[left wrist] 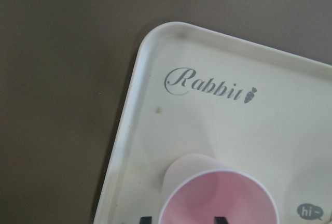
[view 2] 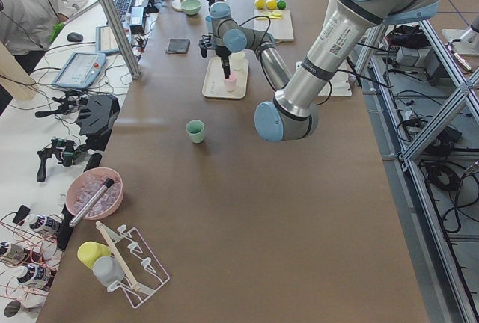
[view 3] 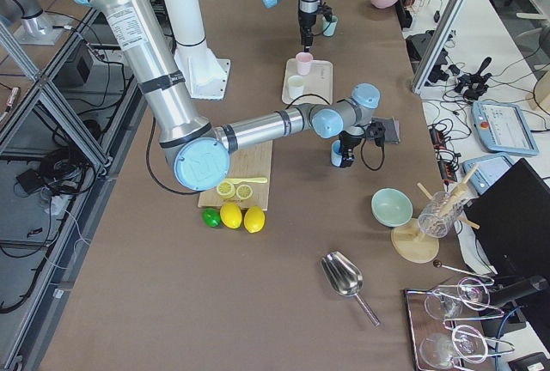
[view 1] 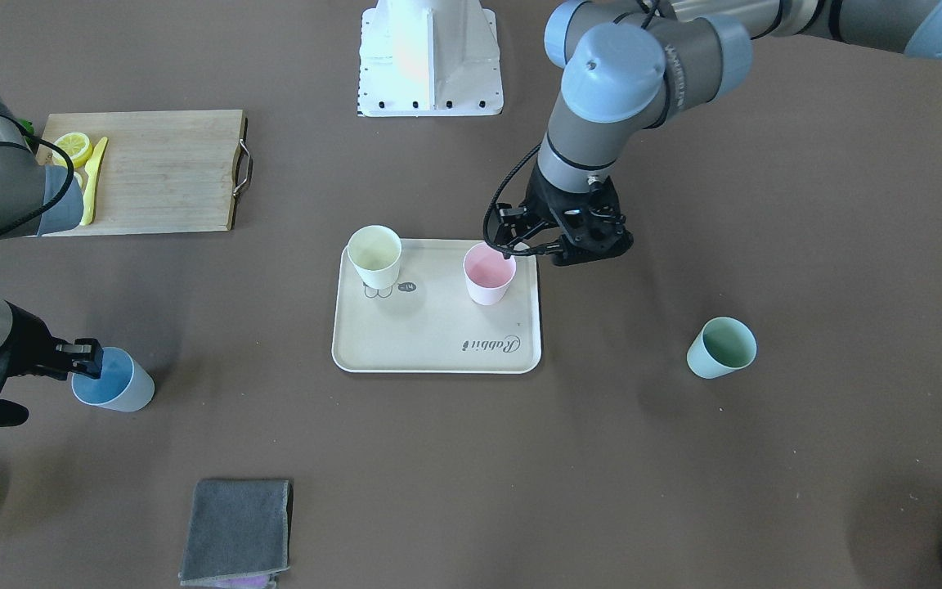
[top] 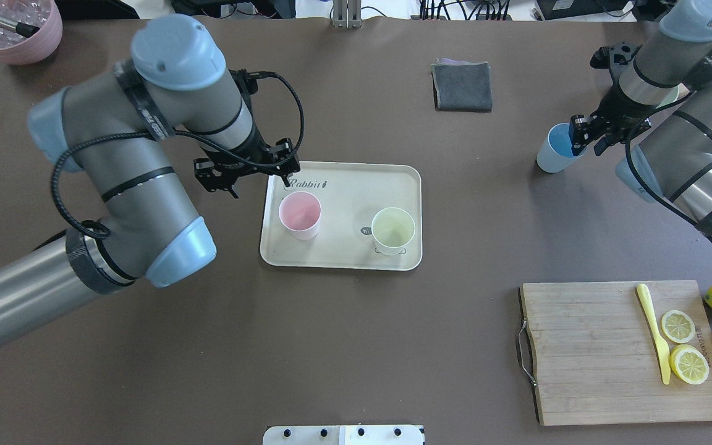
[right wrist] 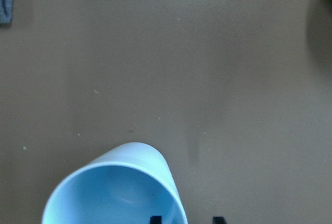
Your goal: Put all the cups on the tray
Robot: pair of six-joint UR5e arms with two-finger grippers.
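Left gripper (view 1: 512, 249) hangs over the rim of the pink cup (view 1: 489, 274); its fingers are spread, both well above it, pinching nothing. Right gripper (view 1: 91, 356) is at the rim of the light blue cup (view 1: 115, 380); its fingers are also apart across the wall and, going by the wrist view, not clamped.

Step in hand, as a judgement: the pink cup stands on the tray (view 1: 438, 343) and looks released; the light blue cup is the one being picked. The next move calls for the right fingers to press on the blue wall, lift straight and carry to a bare part of the tray, clear of the two cups there. The left arm is already clear of the pink rim and needs to go for the mint green cup (view 1: 721, 348).

Counts, big to small:
- one wooden cutting board (view 1: 160, 172), not a task thing
- one tray, mid-table
- one folded grey cloth (view 1: 238, 528)
- four cups: pale yellow cup (view 1: 374, 255) and pink upright on the tray, well apart; light blue on the table at the robot's right; mint green on the table at its left, untouched

Two cups on the tray, two off.
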